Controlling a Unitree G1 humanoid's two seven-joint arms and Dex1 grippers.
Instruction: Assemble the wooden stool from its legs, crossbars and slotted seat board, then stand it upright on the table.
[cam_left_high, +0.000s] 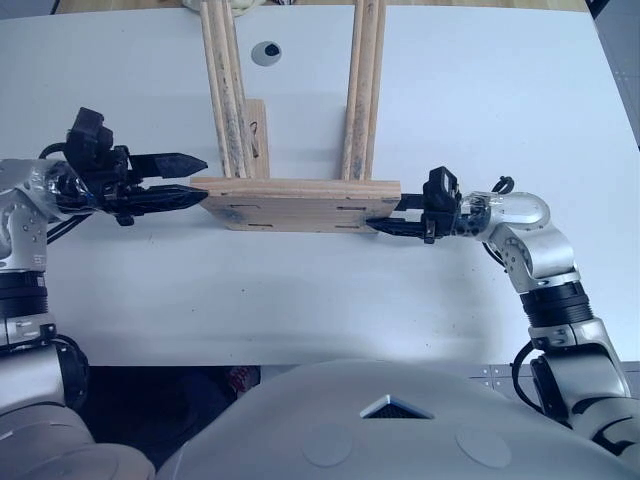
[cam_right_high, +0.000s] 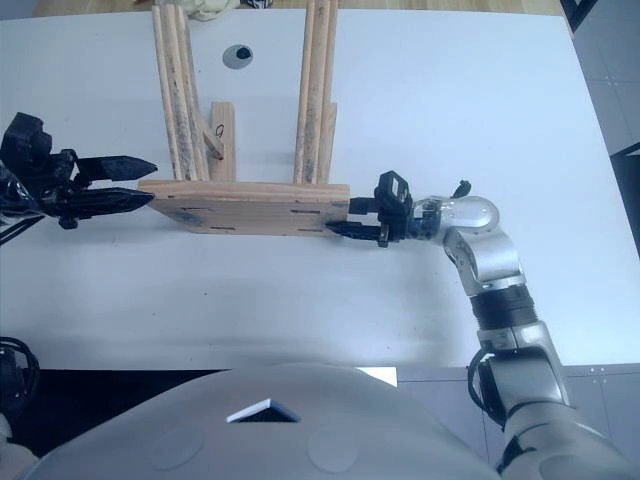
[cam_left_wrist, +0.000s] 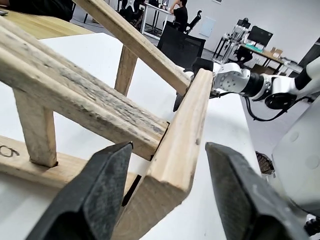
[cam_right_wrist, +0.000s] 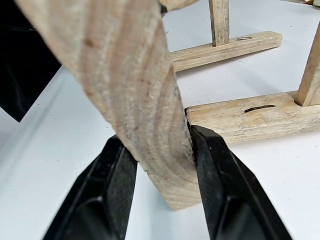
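Observation:
The wooden stool lies on its side on the white table (cam_left_high: 130, 290), with the slotted seat board (cam_left_high: 300, 205) standing on edge towards me. Its two pairs of legs (cam_left_high: 225, 90) (cam_left_high: 362, 90) run away to the far edge. My left gripper (cam_left_high: 203, 178) is open, its fingers (cam_left_wrist: 100, 190) on either side of the board's left end (cam_left_wrist: 180, 145) with gaps showing. My right gripper (cam_left_high: 385, 218) is shut on the board's right end (cam_right_wrist: 135, 85), its fingers (cam_right_wrist: 100, 195) pressed against both faces.
A short wooden bar (cam_left_high: 257, 135) with a pen mark lies flat beside the left legs. A round dark hole (cam_left_high: 267, 51) sits in the table farther back. Bare tabletop stretches left, right and in front of the stool.

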